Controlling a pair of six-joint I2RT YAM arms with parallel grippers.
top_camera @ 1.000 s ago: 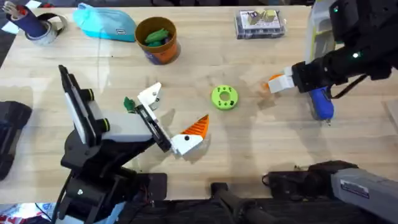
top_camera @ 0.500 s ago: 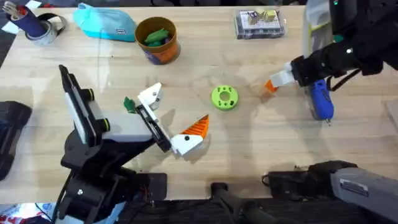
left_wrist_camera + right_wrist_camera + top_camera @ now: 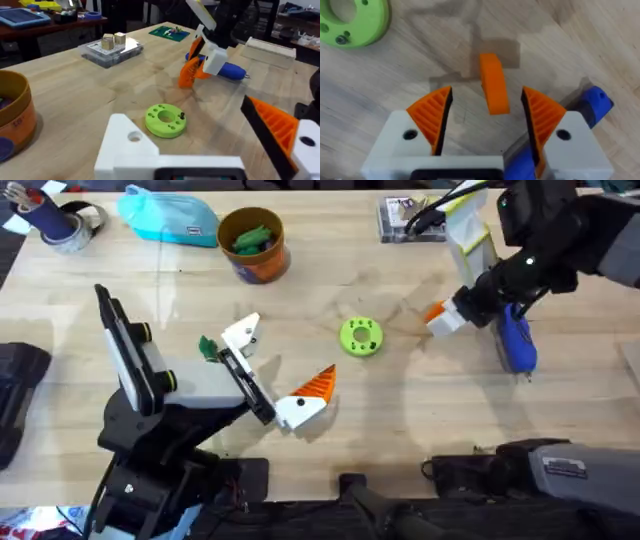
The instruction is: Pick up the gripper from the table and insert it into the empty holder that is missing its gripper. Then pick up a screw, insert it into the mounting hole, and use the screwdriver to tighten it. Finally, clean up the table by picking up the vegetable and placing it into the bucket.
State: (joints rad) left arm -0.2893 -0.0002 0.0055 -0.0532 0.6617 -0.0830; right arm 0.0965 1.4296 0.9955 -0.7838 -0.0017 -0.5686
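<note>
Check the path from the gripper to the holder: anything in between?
The green disc lies on the table roughly on the line from the gripper, between the right gripper's open fingers, to the holder. The piece is still on the table; once lifted, it can probably pass above the disc.

A robotics lab or workshop is showing here. Two robot arms are working at a pale wooden table (image 3: pixel 330 420). Behind a clear parts box (image 3: pixel 112 50) on that table, a green circuit board (image 3: pixel 172 33) is lying on the tabletop, and black equipment stands are rising beyond it.
</note>
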